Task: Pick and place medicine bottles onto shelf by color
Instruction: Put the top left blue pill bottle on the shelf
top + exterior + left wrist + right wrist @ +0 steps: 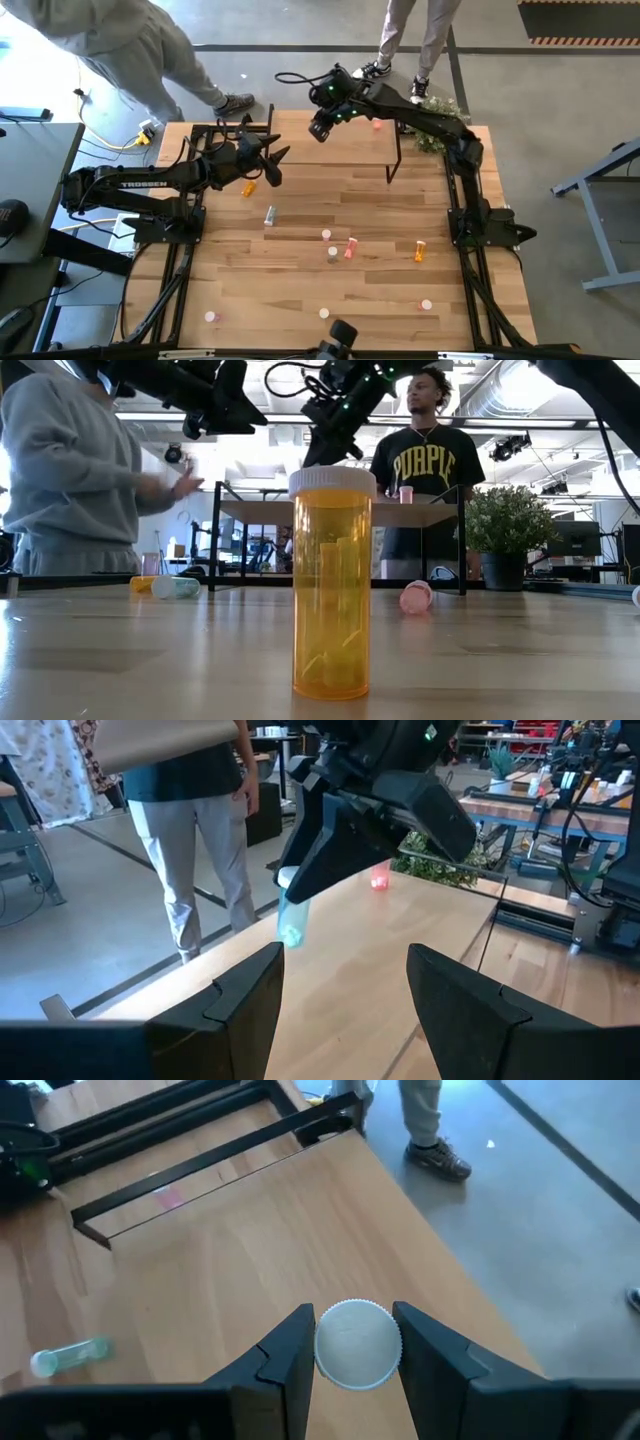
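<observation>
The shelf stands at the table's far side, with one pink bottle upright on it. My right gripper hovers over the shelf's left part, shut on a pale green bottle with a white cap. My left gripper is open and empty, raised just left of the shelf and pointing at it; its fingers show in the left wrist view. An orange bottle and a pale green one lie on the table near it. My right gripper pinches the pale green bottle at its white cap between its two fingers, one on each side of the cap. The fingers come from above, slanting down. The bottle hangs below them, slightly tilted, cap up, lifted clear of the shelf board.
Several more bottles are scattered over the table's middle and near part, among them a red-pink one and an orange one. A potted plant stands at the far right. Two people stand beyond the far edge.
</observation>
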You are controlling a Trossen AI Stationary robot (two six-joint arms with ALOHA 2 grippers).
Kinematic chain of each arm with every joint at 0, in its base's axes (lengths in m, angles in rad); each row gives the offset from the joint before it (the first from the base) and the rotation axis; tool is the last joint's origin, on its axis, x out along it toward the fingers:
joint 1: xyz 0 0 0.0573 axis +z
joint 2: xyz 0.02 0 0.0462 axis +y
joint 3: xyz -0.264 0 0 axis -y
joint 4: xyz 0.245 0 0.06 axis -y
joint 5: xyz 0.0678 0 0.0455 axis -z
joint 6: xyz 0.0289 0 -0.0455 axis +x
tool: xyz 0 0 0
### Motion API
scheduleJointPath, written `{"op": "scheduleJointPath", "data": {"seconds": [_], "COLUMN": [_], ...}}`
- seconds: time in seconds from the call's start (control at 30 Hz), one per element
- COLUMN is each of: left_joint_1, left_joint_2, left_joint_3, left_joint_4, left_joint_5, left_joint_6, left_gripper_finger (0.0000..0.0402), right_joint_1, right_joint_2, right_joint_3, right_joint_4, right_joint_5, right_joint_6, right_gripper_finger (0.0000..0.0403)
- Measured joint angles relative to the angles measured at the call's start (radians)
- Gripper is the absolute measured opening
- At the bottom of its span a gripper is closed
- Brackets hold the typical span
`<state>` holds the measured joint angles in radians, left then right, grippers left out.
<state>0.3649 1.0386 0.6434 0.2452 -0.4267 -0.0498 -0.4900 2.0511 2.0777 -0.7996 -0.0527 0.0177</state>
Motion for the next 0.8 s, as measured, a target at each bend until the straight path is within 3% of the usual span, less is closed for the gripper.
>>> {"op": "scheduleJointPath", "data": {"seconds": [0.8], "left_joint_1": [0.0], "left_joint_2": [0.0], "left_joint_3": [0.0], "left_joint_4": [-0.002], "left_joint_5": [0.004], "left_joint_6": [0.0], "left_gripper_finger": [0.0202], "right_joint_1": [-0.04], "right_joint_2": [0.041], "right_joint_3": [0.0], "right_joint_4": [-0.003], "right_joint_5": [0.025], "right_joint_6": [-0.041], "right_gripper_finger": [0.0115]}}
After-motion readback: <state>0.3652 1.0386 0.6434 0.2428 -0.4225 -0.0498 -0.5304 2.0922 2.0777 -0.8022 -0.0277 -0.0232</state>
